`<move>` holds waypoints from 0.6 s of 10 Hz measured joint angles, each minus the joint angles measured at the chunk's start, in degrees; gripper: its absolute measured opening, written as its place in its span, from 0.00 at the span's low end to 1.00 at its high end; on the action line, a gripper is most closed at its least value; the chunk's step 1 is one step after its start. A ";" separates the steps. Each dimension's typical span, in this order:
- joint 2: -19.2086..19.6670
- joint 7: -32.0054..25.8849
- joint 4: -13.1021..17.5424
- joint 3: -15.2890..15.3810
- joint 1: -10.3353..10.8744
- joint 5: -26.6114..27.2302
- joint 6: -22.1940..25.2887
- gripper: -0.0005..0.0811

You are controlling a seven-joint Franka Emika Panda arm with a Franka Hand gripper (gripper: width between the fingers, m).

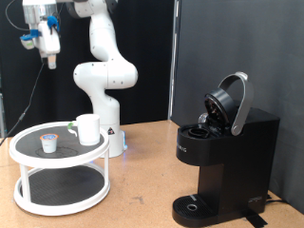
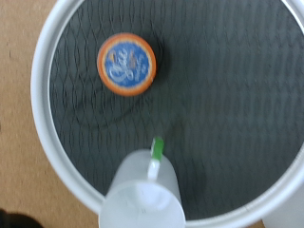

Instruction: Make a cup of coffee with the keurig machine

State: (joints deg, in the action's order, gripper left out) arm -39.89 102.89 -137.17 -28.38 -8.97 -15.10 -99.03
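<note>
The tool hung high at the exterior view's top left, well above the white two-tier round stand; its fingers did not show clearly, so whether it was open could not be told, but it was holding nothing. Directly below it on the stand's upper tier sat the coffee pod and, just beside it towards the exterior view's right, the cup. The keurig machine stood well apart on the table, lid raised. The pod's orange-rimmed blue foil bore writing too blurred to read.
</note>
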 joint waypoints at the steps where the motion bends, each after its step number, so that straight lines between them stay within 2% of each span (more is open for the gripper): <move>1: 1.43 2.15 -1.08 -0.01 -0.37 -0.42 -1.88 0.91; 2: 2.59 3.72 -1.31 0.18 -0.85 -0.55 -2.90 0.91; 4: 2.38 2.50 -1.76 -0.04 -0.83 -0.35 -3.57 0.91; 6: 2.46 3.18 -4.31 -0.26 -0.99 -0.79 -7.10 0.91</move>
State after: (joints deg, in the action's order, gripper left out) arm -37.43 106.06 -141.48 -28.64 -9.96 -15.89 -106.12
